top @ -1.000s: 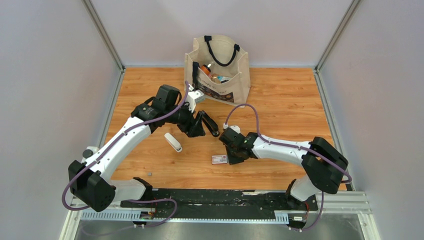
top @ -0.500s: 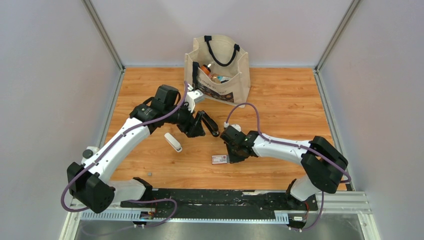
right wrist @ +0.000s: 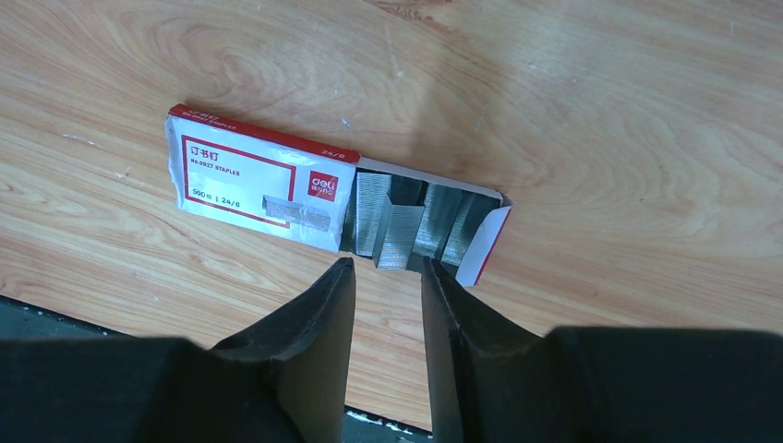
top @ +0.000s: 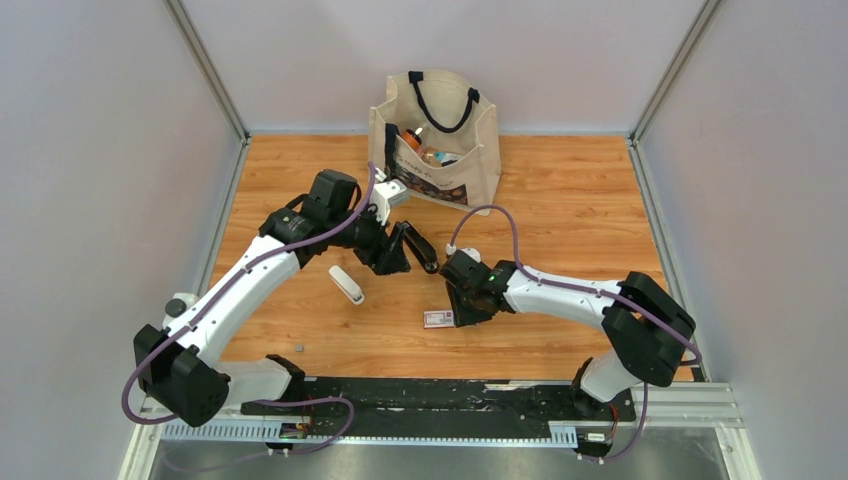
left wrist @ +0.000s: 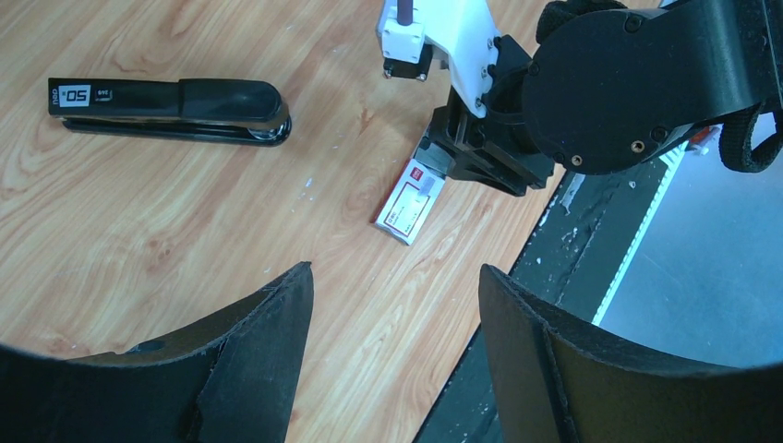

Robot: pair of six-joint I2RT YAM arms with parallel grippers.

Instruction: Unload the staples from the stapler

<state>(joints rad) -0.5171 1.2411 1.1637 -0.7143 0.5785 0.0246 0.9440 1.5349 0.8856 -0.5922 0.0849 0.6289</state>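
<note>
The black stapler [left wrist: 166, 109] lies closed and flat on the wooden table, its rounded end toward the right arm; from above the stapler [top: 427, 258] sticks out past the left wrist. My left gripper [left wrist: 395, 268] hangs open above the table, nothing between its fingers. My right gripper [right wrist: 389, 263] is open by a narrow gap, empty, its tips at the open end of a red-and-white box [right wrist: 258, 180]. Grey staples [right wrist: 406, 226] in strips lie in that open end, one strip poking out toward the fingertips. Seen from above, the right gripper [top: 462, 298] stands just right of the box [top: 438, 319].
A short white oblong object [top: 347, 284] lies left of the stapler. A canvas tote bag [top: 435, 140] with items stands at the back. A small grey bit [top: 298, 347] rests near the front. The black rail [top: 430, 395] runs along the near edge.
The right wrist has stayed in place, and its jaws have parted a little over the box. The left arm and the stapler have not moved.
</note>
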